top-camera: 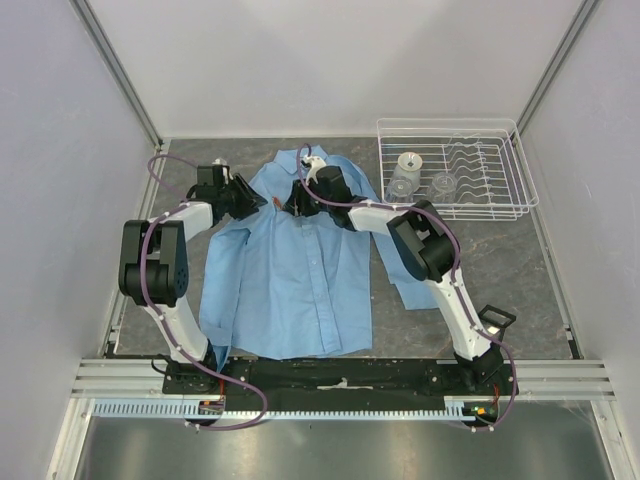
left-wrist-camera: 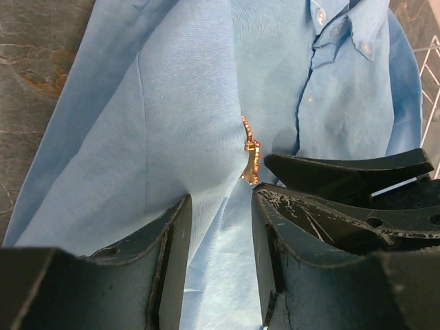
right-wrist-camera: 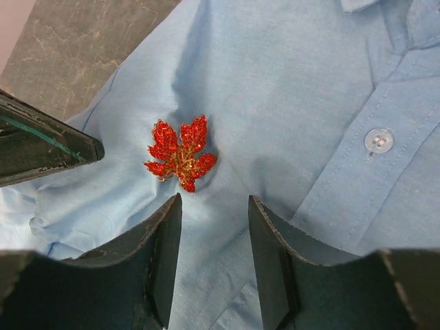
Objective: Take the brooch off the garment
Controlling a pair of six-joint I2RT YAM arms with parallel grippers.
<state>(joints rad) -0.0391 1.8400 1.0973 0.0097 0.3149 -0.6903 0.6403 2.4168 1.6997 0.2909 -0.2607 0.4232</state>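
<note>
The light blue shirt (top-camera: pixel 290 280) lies flat on the table with its collar at the far end. The brooch (right-wrist-camera: pixel 181 152) is a glittery red maple-leaf pin on the chest left of the button placket. It shows edge-on in the left wrist view (left-wrist-camera: pixel 249 150). My right gripper (right-wrist-camera: pixel 214 206) is open, with its tips on the cloth just short of the brooch. My left gripper (left-wrist-camera: pixel 220 203) is open and a ridge of shirt cloth runs between its fingers. Both grippers (top-camera: pixel 258 203) (top-camera: pixel 295 205) meet near the shirt's right shoulder, on either side of the brooch.
A clear wire dish rack (top-camera: pixel 455 170) with a few clear glass items stands at the back right. The shirt's left sleeve (top-camera: pixel 415 292) lies beside my right arm. The table is dark grey marbled stone (top-camera: pixel 500 260), and white walls enclose it.
</note>
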